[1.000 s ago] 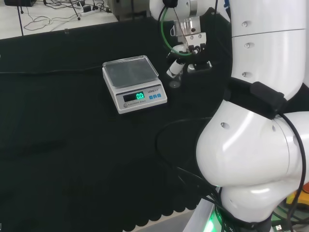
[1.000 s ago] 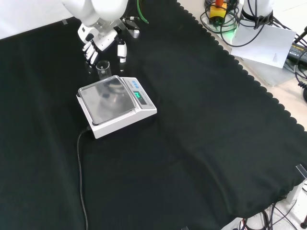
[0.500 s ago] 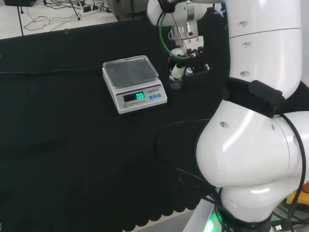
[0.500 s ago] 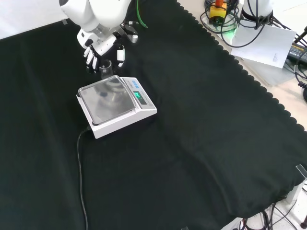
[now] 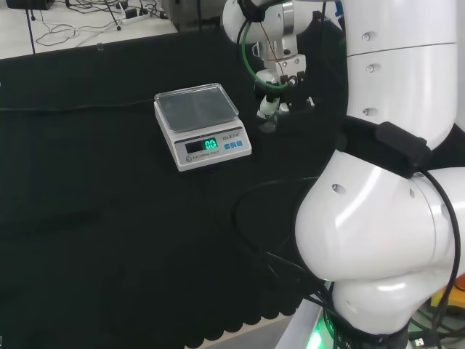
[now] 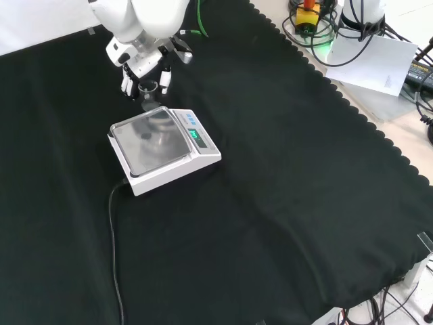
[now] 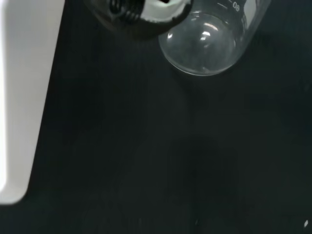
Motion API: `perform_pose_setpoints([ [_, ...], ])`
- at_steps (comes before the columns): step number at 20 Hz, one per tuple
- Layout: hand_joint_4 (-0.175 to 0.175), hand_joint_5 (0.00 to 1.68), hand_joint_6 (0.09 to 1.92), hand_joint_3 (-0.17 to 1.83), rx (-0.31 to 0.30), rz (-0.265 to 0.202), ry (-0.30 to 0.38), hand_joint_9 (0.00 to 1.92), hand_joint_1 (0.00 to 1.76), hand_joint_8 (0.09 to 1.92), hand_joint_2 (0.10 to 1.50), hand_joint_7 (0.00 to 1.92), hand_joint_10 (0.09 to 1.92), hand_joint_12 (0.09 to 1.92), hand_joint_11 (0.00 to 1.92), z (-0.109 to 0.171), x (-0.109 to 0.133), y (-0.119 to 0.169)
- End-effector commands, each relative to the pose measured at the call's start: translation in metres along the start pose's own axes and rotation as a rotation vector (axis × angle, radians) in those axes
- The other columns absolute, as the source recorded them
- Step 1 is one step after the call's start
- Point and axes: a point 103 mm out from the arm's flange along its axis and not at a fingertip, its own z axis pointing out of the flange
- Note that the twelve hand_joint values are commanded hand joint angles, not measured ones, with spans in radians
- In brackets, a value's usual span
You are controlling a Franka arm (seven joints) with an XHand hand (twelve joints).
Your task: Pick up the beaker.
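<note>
A small clear glass beaker (image 6: 149,89) stands just beyond the scale's far edge in the front view. In the head view the beaker (image 5: 268,124) is to the right of the scale. My black and white hand (image 6: 139,62) comes down over it, with fingers (image 6: 125,85) on one side and the thumb (image 6: 164,80) on the other, closed against the glass. The wrist view shows the beaker (image 7: 205,43) close up, with a fingertip (image 7: 146,12) against its wall. The hand (image 5: 280,71) hangs under the arm's white links.
A white digital scale (image 6: 161,149) with a steel pan and a lit green display sits beside the beaker, and its cable (image 6: 114,237) trails over the cloth. The scale's white edge (image 7: 19,97) is near in the wrist view. Black cloth (image 6: 284,176) covers the bench.
The hand has closed in around the beaker. The beaker has shifted a little away from the scale with the hand.
</note>
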Motion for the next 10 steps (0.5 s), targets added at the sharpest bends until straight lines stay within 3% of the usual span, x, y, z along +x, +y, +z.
perform_pose_setpoints([
  [1,-0.175,0.86,1.19,0.05,-0.024,0.023,-0.06,1.04,1.13,0.86,1.15,0.81,0.73,0.91,0.98,-0.059,-0.012,-0.012],
  [5,-0.175,0.87,1.18,0.05,-0.018,0.039,-0.106,1.05,1.13,0.87,1.15,0.83,0.74,0.9,0.98,-0.097,-0.016,-0.025],
  [10,-0.175,0.87,1.18,0.04,-0.013,0.024,-0.168,1.06,1.13,0.87,1.15,0.84,0.74,0.89,0.99,-0.134,-0.009,-0.047],
])
